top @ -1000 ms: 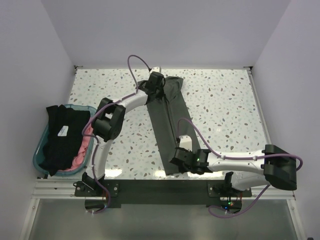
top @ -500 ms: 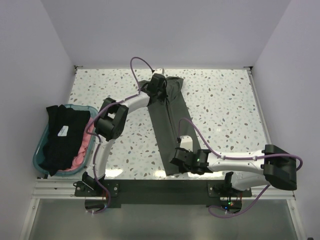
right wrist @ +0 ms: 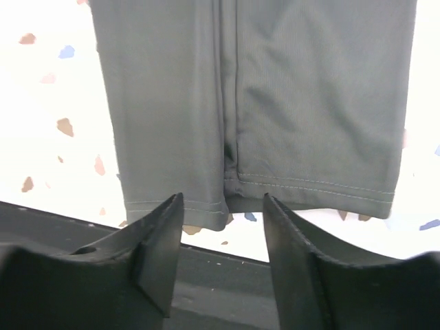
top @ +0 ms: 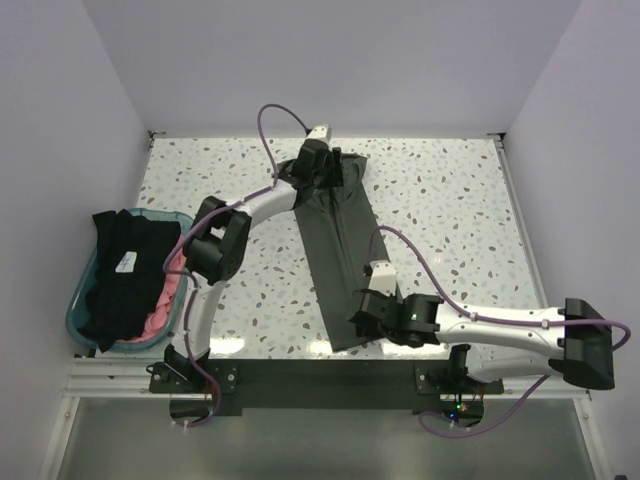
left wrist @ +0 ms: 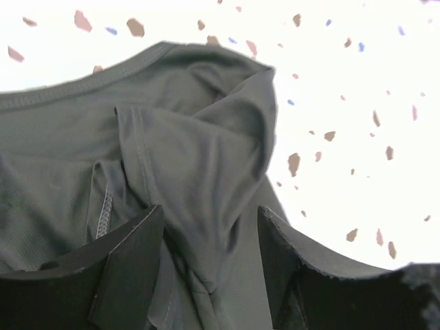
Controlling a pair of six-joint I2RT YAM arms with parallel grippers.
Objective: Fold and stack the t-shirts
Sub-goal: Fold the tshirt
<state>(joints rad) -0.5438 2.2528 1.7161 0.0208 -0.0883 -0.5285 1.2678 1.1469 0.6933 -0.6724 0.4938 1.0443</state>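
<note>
- Fingers [left wrist: 130, 268] of the left gripper [top: 320, 165] stand spread, a ridge of collar cloth between them, seemingly not pinched; those [right wrist: 155, 247] of the right gripper [top: 362, 318] are equally apart, empty, over the hem
- Olive t-shirt [top: 335, 235] lies on the table [top: 450, 210] as a long narrow strip, so the lengthwise fold looks finished and the crosswise fold seems next
- That calls for closing on one end and carrying it over the other
- Left arm stretches to the strip's far end; right arm lies low along the near edge, wrist at the hem
- Black t-shirt [top: 120, 270] and pink t-shirt [top: 170, 290] wait in the teal tub [top: 75, 300]
</note>
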